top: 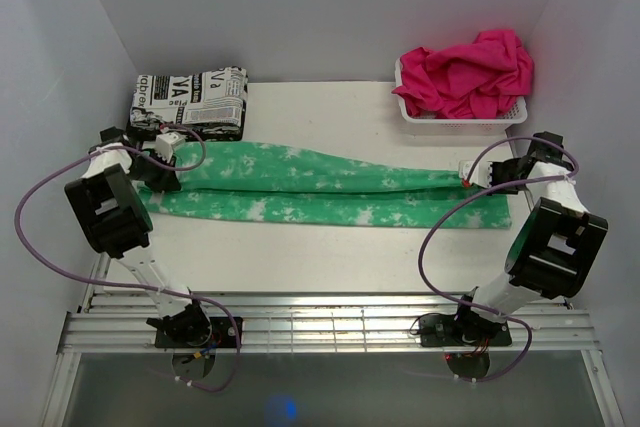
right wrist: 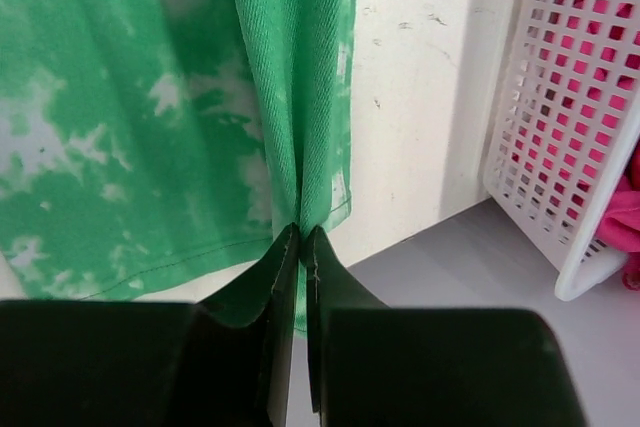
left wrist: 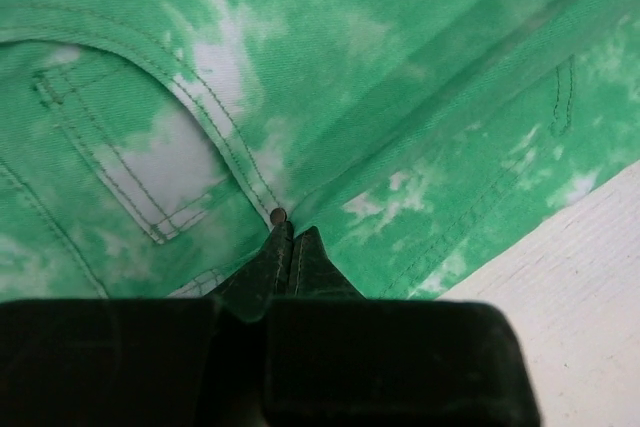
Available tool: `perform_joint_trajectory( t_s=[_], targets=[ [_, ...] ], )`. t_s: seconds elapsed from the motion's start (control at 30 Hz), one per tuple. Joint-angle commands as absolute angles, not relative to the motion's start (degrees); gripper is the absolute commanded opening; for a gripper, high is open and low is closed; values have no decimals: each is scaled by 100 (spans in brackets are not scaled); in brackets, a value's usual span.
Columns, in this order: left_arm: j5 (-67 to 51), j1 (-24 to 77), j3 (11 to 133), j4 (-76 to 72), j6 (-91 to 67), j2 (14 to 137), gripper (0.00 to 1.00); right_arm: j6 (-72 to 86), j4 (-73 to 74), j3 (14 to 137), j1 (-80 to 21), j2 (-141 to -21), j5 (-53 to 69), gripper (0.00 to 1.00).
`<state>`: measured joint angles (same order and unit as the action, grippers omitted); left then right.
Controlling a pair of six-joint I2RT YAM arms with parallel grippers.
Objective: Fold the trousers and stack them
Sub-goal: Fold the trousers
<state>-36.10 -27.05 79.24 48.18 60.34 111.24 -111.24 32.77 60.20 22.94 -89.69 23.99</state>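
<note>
Holds the trousers (top: 320,187) stretched across mid-table, long axis left to right. Clamps the waist end, by a pocket seam (left wrist: 215,129), in the left gripper (left wrist: 290,242); clamps the hem end in the right gripper (right wrist: 301,247), with each arm nearest its own end. Calls, likely, for laying one leg over the other. Shows, farther back, folded newsprint cloth (top: 190,99) far left, pink cloth (top: 470,72) in a basket (top: 460,118) far right.

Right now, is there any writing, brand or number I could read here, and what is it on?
"VA": large black letters on the folded black-and-white newsprint-patterned cloth at the far left.
Other print on that cloth: too small and blurred to read.
Mint green tie-dye trousers, white plastic lattice basket, hot-pink cloth: no text visible.
</note>
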Motion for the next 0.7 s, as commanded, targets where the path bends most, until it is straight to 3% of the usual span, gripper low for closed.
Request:
perform_joint_trajectory(
  t_s=[0.0,0.4,0.67],
  targets=[
    [-3269,-3041,8191,3876,6100,10460,0,-11215,2496,6310,2707,-8657,1916,8],
    [-3375,-3295,7129,3173,6371,9036,0,-11496,2276,5625,3164,-8077,2443,8],
    [-3085,-3401,6057,3217,6987,9070,0,-12365,1522,4396,3393,-7875,2434,8]
  ],
)
